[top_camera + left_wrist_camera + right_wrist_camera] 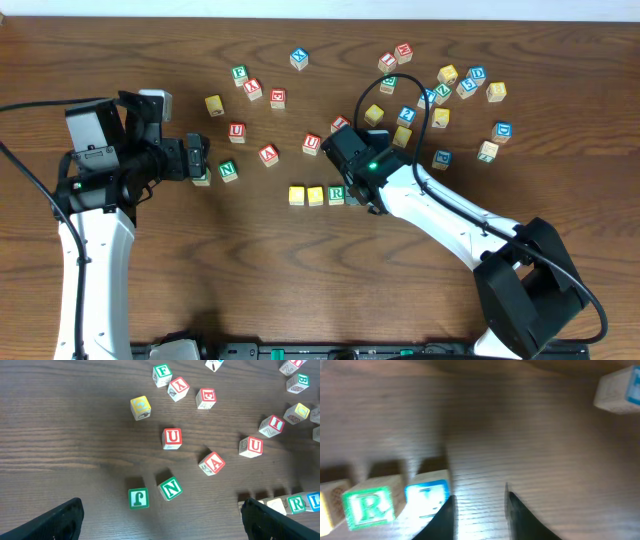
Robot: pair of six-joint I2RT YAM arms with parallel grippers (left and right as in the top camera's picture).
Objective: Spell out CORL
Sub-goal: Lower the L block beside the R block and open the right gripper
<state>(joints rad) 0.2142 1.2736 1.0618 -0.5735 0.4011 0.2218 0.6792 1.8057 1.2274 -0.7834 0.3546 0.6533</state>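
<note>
Overhead, the right gripper [366, 200] hovers just beside the R block [337, 193]; the left wrist view shows the left gripper [161, 506] wide open and empty, with the N block [170, 488] just ahead; the right wrist view shows the right gripper slightly parted and empty, with the blue block [427, 498] just outside one finger next to the R block.

The blue block [426, 498] is blurred, its letter unreadable.

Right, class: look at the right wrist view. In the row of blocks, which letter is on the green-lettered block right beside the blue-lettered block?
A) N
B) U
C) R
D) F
C: the green-lettered block, sitting next to the blue-lettered block in the row, plainly reads R.
</note>
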